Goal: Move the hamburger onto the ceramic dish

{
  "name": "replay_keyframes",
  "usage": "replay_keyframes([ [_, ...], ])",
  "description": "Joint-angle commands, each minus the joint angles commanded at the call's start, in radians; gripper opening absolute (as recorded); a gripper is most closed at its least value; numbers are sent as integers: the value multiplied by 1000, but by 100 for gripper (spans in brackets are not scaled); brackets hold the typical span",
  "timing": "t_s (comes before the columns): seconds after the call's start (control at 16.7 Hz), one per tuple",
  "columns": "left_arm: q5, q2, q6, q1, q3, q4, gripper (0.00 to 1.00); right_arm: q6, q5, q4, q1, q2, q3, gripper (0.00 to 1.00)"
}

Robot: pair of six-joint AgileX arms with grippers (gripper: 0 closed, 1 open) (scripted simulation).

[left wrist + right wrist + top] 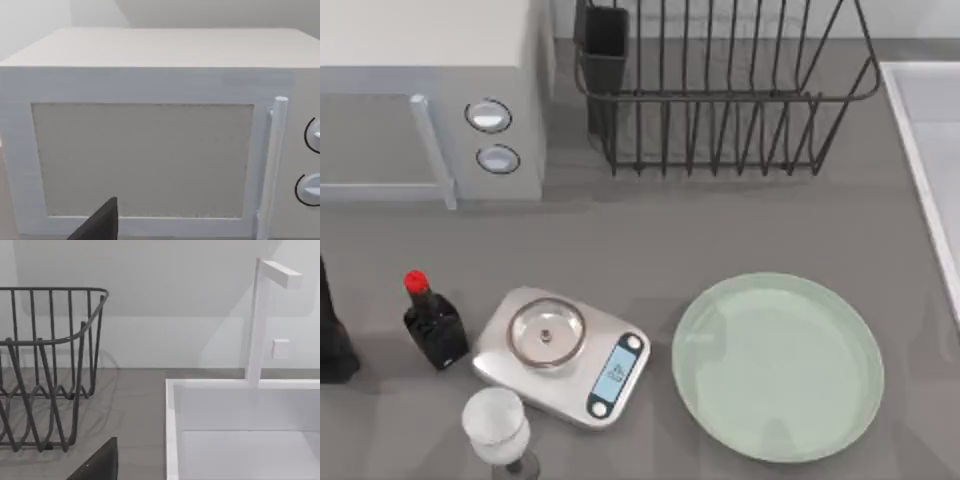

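A dark finger [100, 225] of the left arm's jaws faces the white microwave [150, 140]; whether either arm's jaws are open cannot be told. The ceramic dish [778, 366] lies bare on the table's [720, 230] right half, the hamburger unseen. Just left stands the silver scale [562, 354], then a wine glass [498, 428] and a red-capped bottle [433, 322]. A wire rack [720, 90] stands behind; a white sink [240, 440] lies at right.

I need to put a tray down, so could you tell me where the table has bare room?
The widest bare strip runs across the middle, between the microwave and dish rack behind and the ceramic dish in front. The front left is crowded: sauce bottle, kitchen scale and wine glass stand close together.
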Motion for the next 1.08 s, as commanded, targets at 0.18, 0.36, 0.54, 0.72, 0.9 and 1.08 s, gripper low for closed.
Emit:
replay_keyframes([
  [0.18,0,0,0,0,0,0,100,-12,0,-12,0,13,10,100],
  [0.36,0,0,0,0,0,0,100,-101,-2,-99,-5,109,78,100],
  [0.54,0,0,0,0,0,0,100,-253,-2,-249,-14,302,192,100],
  [0.72,0,0,0,0,0,0,100,-437,0,-434,-25,568,323,100],
  [0.9,0,0,0,0,0,0,100,-623,0,-623,-36,836,455,100],
  [1.08,0,0,0,0,0,0,100,-790,0,-790,-44,1051,576,100],
])
